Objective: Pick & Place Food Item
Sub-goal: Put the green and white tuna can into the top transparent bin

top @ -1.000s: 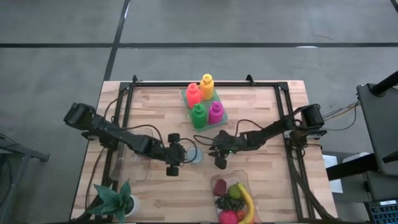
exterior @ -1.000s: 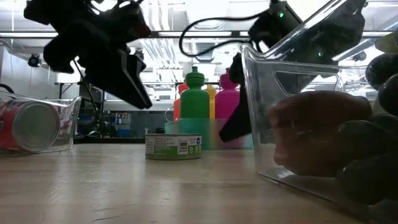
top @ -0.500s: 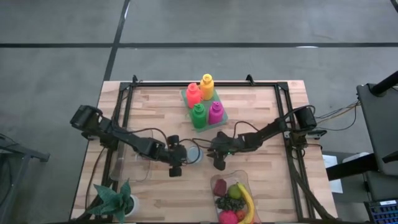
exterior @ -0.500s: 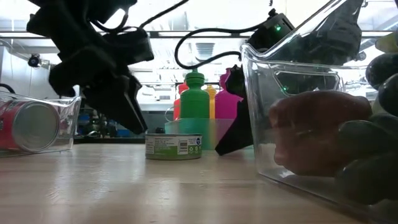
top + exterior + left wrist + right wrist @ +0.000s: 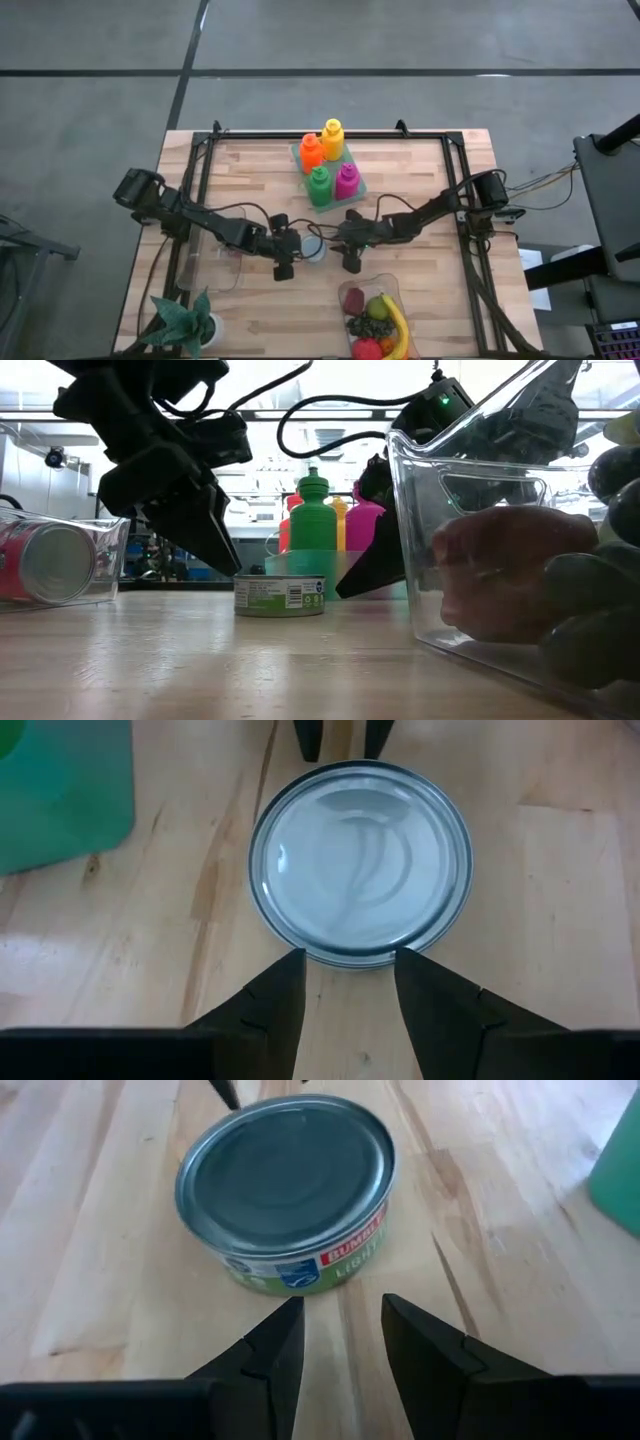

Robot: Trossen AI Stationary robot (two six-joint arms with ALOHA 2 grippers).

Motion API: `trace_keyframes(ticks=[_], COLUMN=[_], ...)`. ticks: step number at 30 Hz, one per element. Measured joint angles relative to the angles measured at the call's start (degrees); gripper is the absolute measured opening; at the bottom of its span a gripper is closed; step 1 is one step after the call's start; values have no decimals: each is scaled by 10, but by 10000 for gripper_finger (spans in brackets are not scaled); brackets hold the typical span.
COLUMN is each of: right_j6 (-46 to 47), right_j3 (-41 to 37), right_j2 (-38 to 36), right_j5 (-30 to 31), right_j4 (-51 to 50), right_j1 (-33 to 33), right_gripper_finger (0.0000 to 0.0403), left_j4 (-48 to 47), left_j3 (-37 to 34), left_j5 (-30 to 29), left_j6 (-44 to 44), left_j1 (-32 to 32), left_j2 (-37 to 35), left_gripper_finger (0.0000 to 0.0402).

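Flat can (image 5: 313, 247) upright mid desk (image 5: 420, 300), between two grippers, left gripper (image 5: 289, 250) and right gripper (image 5: 343, 247) each just beside it with fingers narrowly apart, holding nothing, fruit tub (image 5: 377, 322) near, partly cut off.

High cam looks straight down on whole desk (image 5: 420, 160). Low cam sits at desk level, facing across. Both wrist cams close on can (image 5: 360, 860), from opposite sides, 9 & 3 o'clock.
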Motion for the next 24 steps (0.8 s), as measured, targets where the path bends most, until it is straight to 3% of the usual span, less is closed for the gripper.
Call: trace_keyframes(ticks=[12,24], right_j6=[60,58], right_j3=[40,41], right_j2=[76,63], right_j5=[12,10], right_j4=[9,2], right_j1=[2,1], right_gripper_finger=[134,134], left_j4=[-4,-11], left_j3=[0,0], left_j5=[16,23], left_j6=[0,0], left_j1=[-1,0], left_j2=[0,0], left_gripper_finger=[159,159])
